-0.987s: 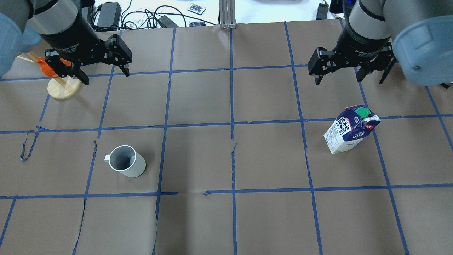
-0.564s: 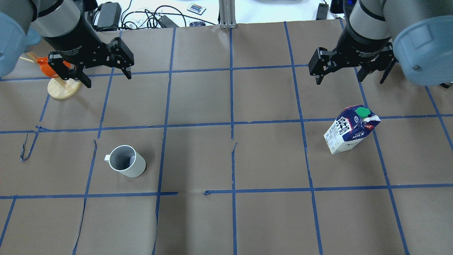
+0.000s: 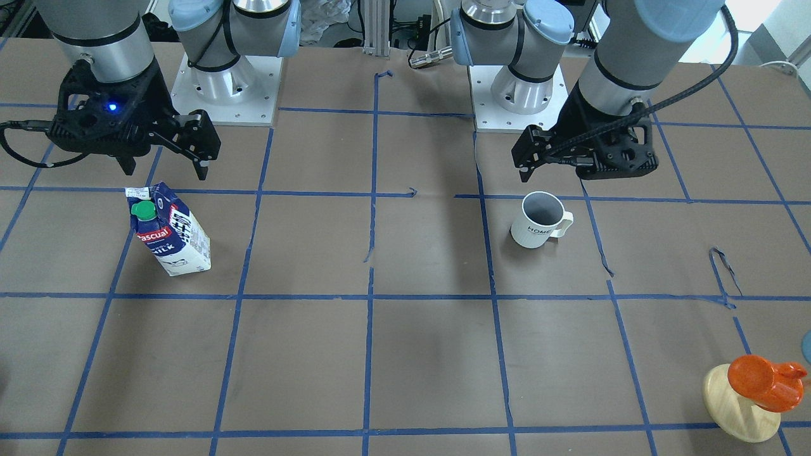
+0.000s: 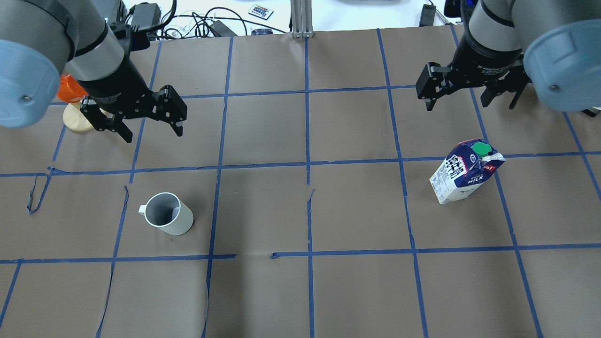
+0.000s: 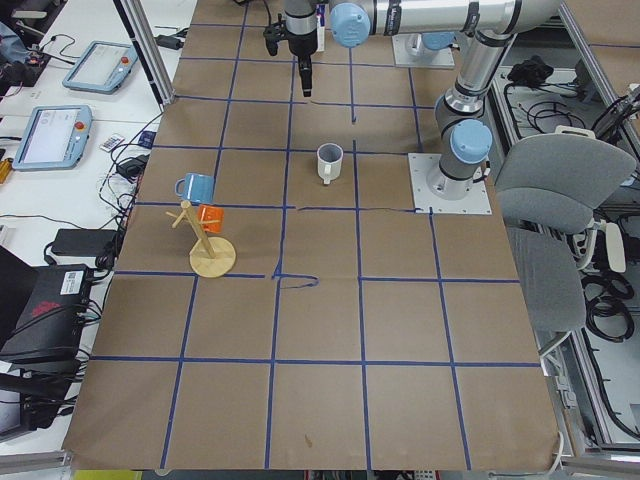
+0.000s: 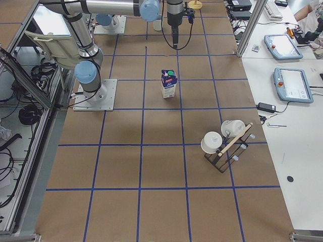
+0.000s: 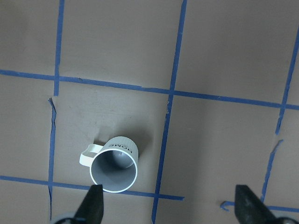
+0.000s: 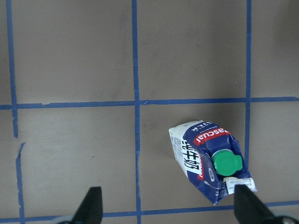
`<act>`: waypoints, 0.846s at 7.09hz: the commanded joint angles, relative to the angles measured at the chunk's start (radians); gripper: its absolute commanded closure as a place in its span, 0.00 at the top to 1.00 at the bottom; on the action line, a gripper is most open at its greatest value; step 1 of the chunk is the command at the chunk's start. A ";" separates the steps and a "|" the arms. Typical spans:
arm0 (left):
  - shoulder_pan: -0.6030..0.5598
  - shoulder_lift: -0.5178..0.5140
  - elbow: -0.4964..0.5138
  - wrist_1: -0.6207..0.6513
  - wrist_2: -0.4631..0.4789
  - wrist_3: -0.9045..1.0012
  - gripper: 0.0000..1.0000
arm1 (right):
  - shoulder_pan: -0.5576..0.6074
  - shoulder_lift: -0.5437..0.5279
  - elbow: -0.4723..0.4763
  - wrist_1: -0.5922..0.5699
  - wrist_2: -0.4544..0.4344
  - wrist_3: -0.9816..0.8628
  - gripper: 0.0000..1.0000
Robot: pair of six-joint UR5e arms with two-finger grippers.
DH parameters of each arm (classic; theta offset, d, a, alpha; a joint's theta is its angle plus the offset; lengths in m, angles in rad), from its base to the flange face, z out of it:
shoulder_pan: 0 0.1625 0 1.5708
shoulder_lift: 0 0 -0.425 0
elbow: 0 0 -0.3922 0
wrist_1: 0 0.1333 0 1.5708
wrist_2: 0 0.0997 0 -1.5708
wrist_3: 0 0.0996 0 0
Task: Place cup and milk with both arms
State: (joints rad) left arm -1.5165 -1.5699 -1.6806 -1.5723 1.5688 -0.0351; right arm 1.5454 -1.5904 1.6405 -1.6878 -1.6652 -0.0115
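Hidden: the left arm (image 4: 101,54) partly blocks your view of the orange cup (image 4: 69,88).
Cup (image 4: 168,219): white, grey inside, upright, 6 o'clock of the spread left gripper (image 4: 153,134).
Milk (image 4: 465,171): blue-white, green cap, 6 o'clock of the spread right gripper (image 4: 457,106).

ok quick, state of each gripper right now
Left gripper: open, holding nothing.
Right gripper: open, holding nothing.

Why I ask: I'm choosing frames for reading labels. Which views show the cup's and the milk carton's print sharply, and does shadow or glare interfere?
Exterior front-facing: HOME on the cup and Pascual on the milk read clearly. Right wrist-mounted: Pascual is sharp. Left wrist-mounted: the cup's lettering is small. Overhead exterior: MILK is readable; soft shadow beside the cup, no glare. Side views: print too small.
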 commanded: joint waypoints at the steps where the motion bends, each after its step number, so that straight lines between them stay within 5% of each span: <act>1: 0.007 -0.001 -0.156 0.053 0.002 0.029 1.00 | -0.057 0.023 0.022 0.008 -0.077 -0.077 1.00; 2: 0.009 -0.004 -0.224 0.093 0.022 0.027 1.00 | -0.089 0.023 0.047 -0.007 -0.073 -0.150 1.00; 3: 0.015 -0.010 -0.319 0.203 0.042 0.029 1.00 | -0.166 0.023 0.089 -0.012 -0.059 -0.289 0.88; 4: 0.025 -0.024 -0.400 0.357 0.042 0.032 1.00 | -0.238 0.023 0.137 -0.015 -0.012 -0.450 0.93; 6: 0.027 -0.057 -0.429 0.413 0.042 0.034 0.94 | -0.265 0.017 0.173 -0.090 0.031 -0.484 1.00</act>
State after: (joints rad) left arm -1.4913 -1.6081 -2.0872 -1.1966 1.6098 -0.0024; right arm 1.2970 -1.5721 1.7943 -1.7316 -1.6550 -0.4688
